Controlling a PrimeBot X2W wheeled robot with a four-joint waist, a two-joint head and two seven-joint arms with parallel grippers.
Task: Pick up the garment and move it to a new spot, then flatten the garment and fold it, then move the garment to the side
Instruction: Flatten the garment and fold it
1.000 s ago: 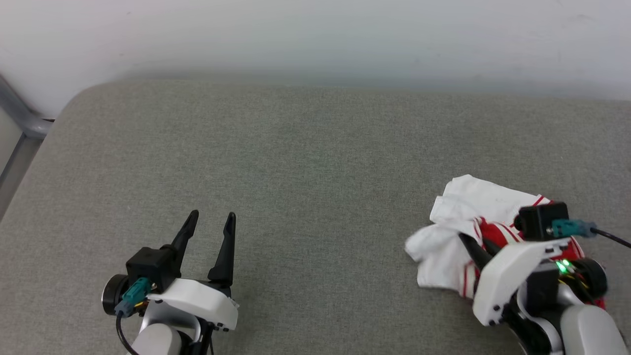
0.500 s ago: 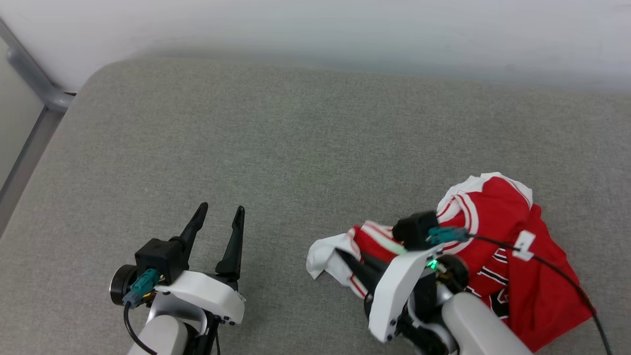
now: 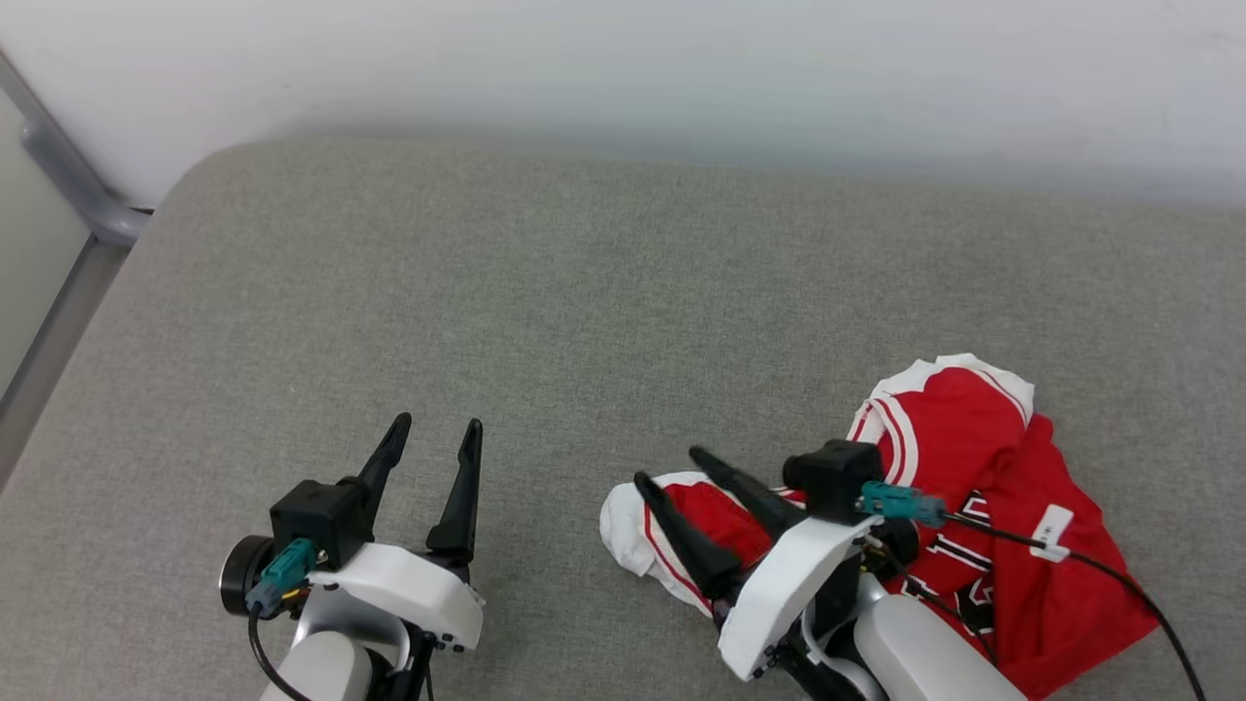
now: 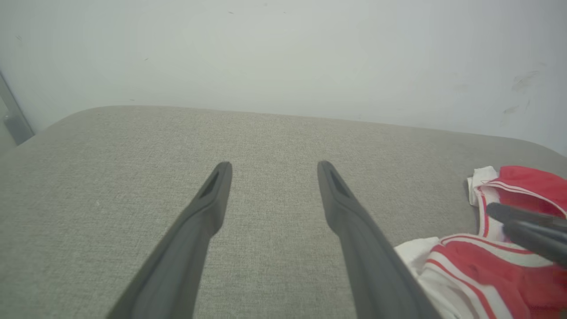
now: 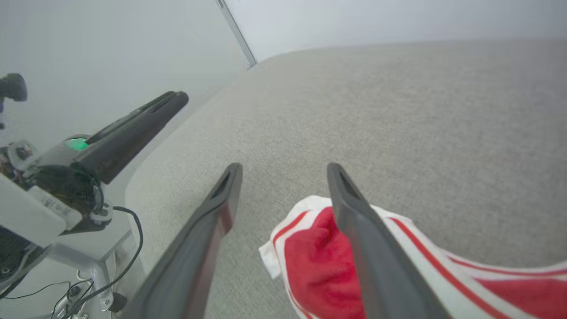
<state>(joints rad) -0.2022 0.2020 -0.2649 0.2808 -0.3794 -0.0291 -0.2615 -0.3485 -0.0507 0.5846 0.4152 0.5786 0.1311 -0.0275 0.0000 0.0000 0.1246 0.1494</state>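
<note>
My shirt (image 3: pixel 959 428) lies crumpled in a heap on the grey cushion (image 3: pixel 545 321), at the near right. Its red body is bunched, black lettering shows among the folds, and a white, red-striped sleeve (image 3: pixel 623 521) spills left.

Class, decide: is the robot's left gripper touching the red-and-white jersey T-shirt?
Apart. The head view shows bare grey cushion between the left gripper and the red-and-white jersey T-shirt.
</note>
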